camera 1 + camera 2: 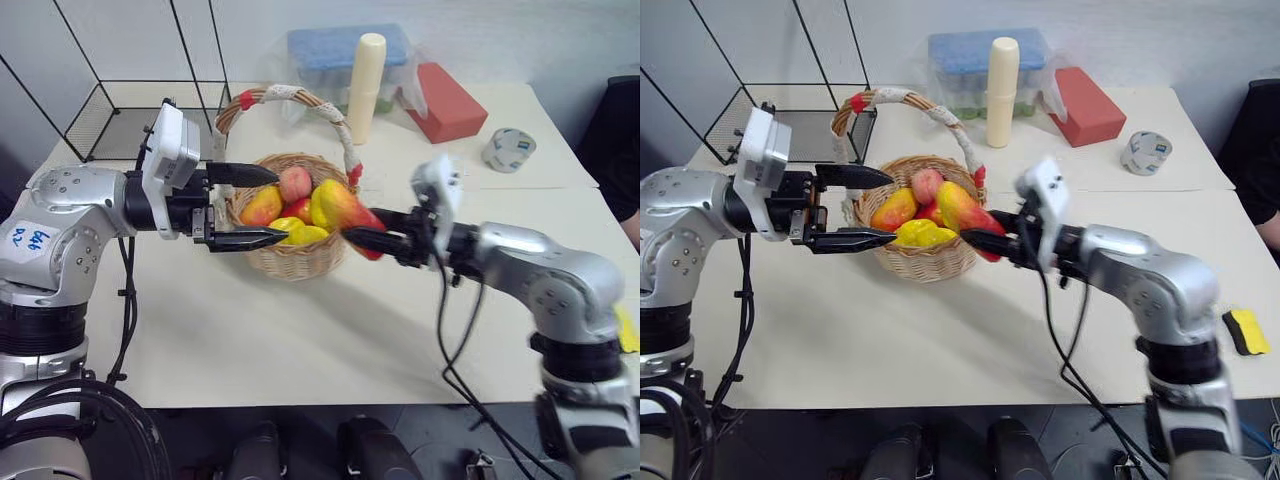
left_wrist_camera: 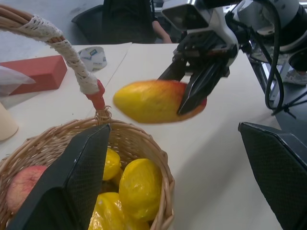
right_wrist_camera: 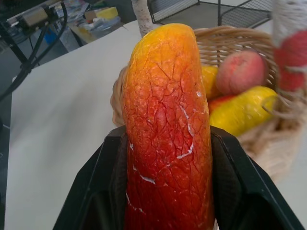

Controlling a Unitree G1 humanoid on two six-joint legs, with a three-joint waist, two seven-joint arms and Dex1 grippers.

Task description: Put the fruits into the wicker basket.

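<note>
On a pale table [image 1: 300, 340], a mango [image 1: 345, 212] is held by the right gripper [image 1: 362, 238] over the basket [image 1: 290, 262], ready for dropping. The left gripper [image 1: 245, 207] is kept wide open, empty, beside it.

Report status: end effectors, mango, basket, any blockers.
Right end effector shut on mango, at basket rim. Left end effector open, flanking basket's left side. Handle arches overhead; otherwise clear.

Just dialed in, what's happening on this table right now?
The right gripper holds the mango at the basket rim, not yet dropped in. A peach, lemons and other fruit already lie inside. The left gripper hangs open at the basket's other side, holding nothing.
</note>
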